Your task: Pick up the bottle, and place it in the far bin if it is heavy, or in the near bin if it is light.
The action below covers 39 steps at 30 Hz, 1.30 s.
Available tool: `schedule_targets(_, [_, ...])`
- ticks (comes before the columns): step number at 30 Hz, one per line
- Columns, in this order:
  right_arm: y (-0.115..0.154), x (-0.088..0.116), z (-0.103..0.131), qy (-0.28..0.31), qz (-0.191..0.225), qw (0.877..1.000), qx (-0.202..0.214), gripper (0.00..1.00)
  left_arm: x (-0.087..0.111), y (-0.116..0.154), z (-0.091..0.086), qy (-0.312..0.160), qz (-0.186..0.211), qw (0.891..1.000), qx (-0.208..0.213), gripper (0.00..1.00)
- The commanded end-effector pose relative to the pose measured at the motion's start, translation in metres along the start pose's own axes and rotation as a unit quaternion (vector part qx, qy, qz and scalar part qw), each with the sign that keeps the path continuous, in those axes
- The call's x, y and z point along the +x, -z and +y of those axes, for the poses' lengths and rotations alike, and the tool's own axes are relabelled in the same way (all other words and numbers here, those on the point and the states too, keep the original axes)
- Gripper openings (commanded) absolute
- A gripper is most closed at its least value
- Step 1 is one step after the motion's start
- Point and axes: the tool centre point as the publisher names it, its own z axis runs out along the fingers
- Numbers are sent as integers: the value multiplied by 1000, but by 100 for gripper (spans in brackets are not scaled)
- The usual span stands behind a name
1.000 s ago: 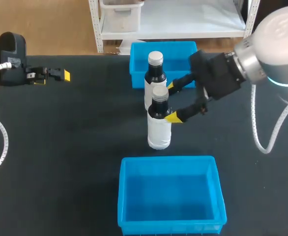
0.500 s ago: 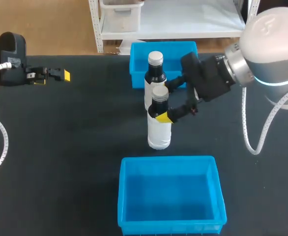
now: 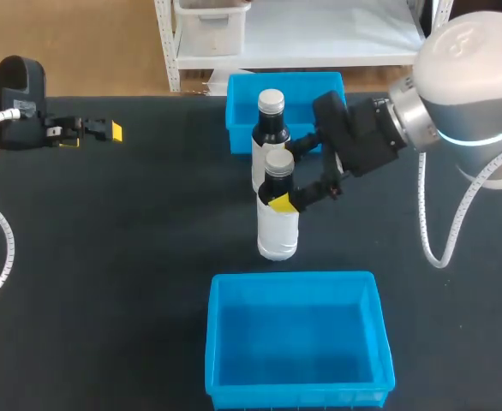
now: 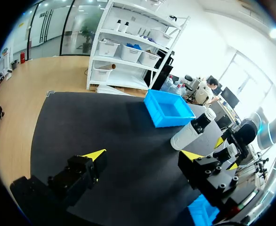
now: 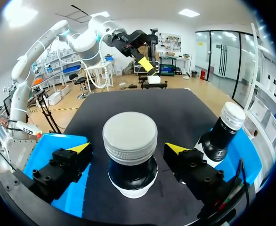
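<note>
Bottle (image 3: 277, 224) stands upright on the black table (image 3: 131, 257), between the far bin (image 3: 321, 86) and the near bin (image 3: 295, 347), just in front of a second bottle (image 3: 270, 128). The right gripper (image 5: 128, 149) has its fingers spread either side of the bottle's neck, with gaps showing. The left gripper (image 4: 143, 155) is spread wide and holds nothing, well apart from the bottles.

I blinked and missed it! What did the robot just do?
The right gripper, open, slid in to straddle the near bottle at its neck, without squeezing it. The near bottle, far bottle, left gripper, near bin and far bin stayed put.
</note>
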Motion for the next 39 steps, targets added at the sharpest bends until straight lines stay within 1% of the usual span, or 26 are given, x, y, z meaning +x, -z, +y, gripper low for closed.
schedule_targets(1, [-1,0,0,1,-3,1000,0,95,0,0,0,0,0,1000,0,100])
schedule_targets(8, [-5,-1,-1,1,-6,1000,-2,95,0,0,0,0,0,1000,0,100])
schedule_targets(13, [-7,-1,-4,0,-9,1000,-2,91,0,0,0,0,0,1000,0,100])
schedule_targets(15, [-7,-1,-5,-1,-10,1000,0,86,0,0,0,0,0,1000,0,100])
schedule_targets(17, [-6,-1,-6,-2,-10,1000,1,78,0,0,0,0,0,1000,0,100])
schedule_targets(19, [-5,-1,-6,-2,-10,1000,1,78,0,0,0,0,0,1000,0,100])
schedule_targets(20, [-5,-1,-6,-2,-10,1000,2,76,0,0,0,0,0,1000,0,100])
schedule_targets(21, [-5,-1,-6,-2,-10,1000,2,73,0,0,0,0,0,1000,0,100])
schedule_targets(22, [-5,-1,-6,-2,-10,1000,2,65,0,0,0,0,0,1000,0,100])
schedule_targets(23, [-5,-1,-6,-2,-10,1000,2,60,0,0,0,0,0,1000,0,100])
schedule_targets(25, [-5,-1,-6,-3,-10,1000,2,53,0,0,0,0,0,1000,0,100])
schedule_targets(27, [-5,-1,-6,-3,-10,1000,2,50,0,0,0,0,0,1000,0,100])
schedule_targets(34, [-6,0,-6,-4,-10,1000,0,48,0,0,0,0,0,1000,0,100])
schedule_targets(37, [-6,-1,-5,-3,-11,1000,1,40,0,0,0,0,0,1000,0,100])
schedule_targets(39, [-5,-1,-5,-3,-11,1000,1,33,0,0,0,0,0,1000,0,100])
